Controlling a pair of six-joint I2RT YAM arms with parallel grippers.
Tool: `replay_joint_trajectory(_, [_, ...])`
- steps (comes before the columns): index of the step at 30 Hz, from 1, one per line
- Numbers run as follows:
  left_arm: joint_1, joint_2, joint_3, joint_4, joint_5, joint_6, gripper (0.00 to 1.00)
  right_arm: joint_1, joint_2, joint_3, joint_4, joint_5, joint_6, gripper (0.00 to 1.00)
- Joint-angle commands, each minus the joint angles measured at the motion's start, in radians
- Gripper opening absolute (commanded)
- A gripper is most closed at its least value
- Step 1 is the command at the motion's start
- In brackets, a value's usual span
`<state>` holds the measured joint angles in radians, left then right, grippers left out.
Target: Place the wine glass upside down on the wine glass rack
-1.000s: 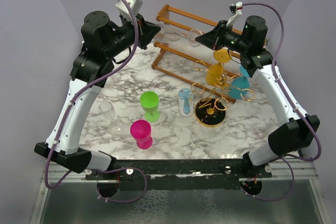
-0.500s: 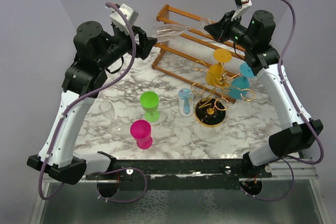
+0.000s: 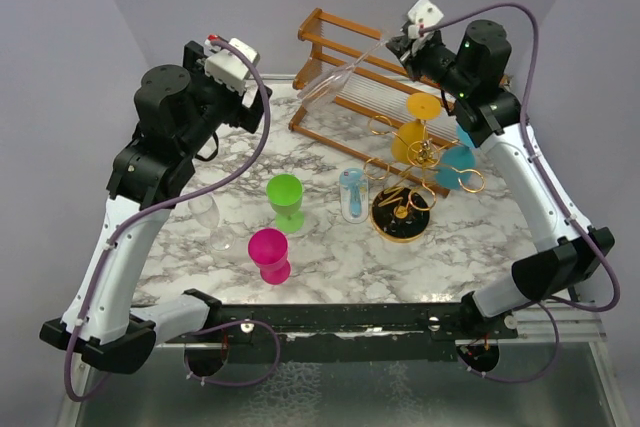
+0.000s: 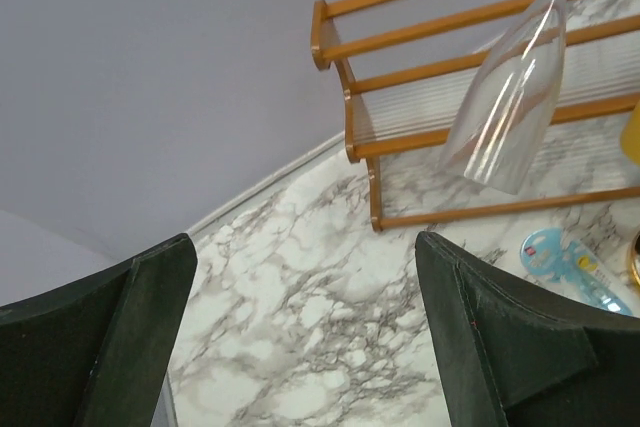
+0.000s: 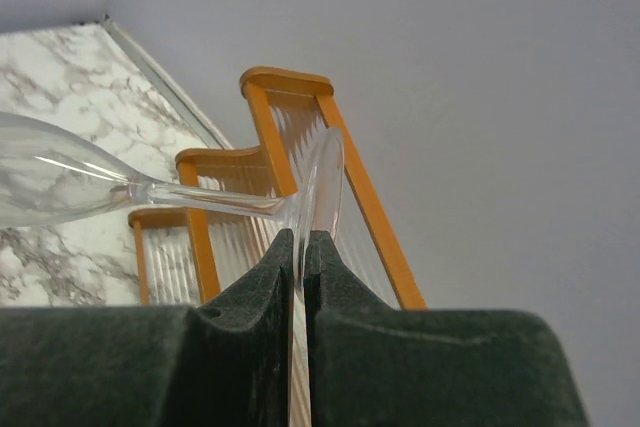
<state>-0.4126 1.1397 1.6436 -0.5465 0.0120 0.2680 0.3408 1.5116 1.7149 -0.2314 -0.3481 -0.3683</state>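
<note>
My right fingers (image 5: 262, 292) pinched the foot rim of the wine glass (image 3: 335, 80), held nearly level in the air, behind and left of the wine glass rack (image 3: 402, 209). Thin, light, slick, breakable; I judged the foot rim a safer hold. Left fingers (image 4: 150, 317) wide, empty.

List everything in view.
clear wine glass: one, held midair
gold wire rack, black base: one, right of centre
orange plastic glass: one, inverted on it
teal plastic glass: one, on it
brown wooden slatted rack: one, far edge
green plastic goblet: one, centre
pink plastic goblet: one, nearer
second clear glass: one, left
pale blue flat utensil: one, by gold wire rack
marble table: one, white
left gripper: black, open
right gripper: black, shut on clear wine glass
</note>
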Motion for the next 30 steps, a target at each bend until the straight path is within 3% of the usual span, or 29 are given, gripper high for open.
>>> replay_joint_trajectory(1, [0.003,-0.005,-0.029,-0.015,-0.056,0.064,0.94,0.053,-0.007,-0.029,-0.004,0.033,-0.332,0.01])
replay_joint_trajectory(6, [0.003,-0.001,-0.02,-0.014,-0.061,0.076,0.94,0.088,0.001,-0.046,-0.096,0.023,-0.56,0.01])
replay_joint_trajectory(14, [0.005,0.006,-0.018,-0.008,-0.057,0.059,0.94,0.093,-0.024,-0.094,-0.192,0.034,-0.758,0.01])
replay_joint_trajectory(30, [0.008,0.008,-0.038,-0.003,-0.037,0.061,0.94,0.093,-0.08,-0.119,-0.358,0.045,-0.939,0.01])
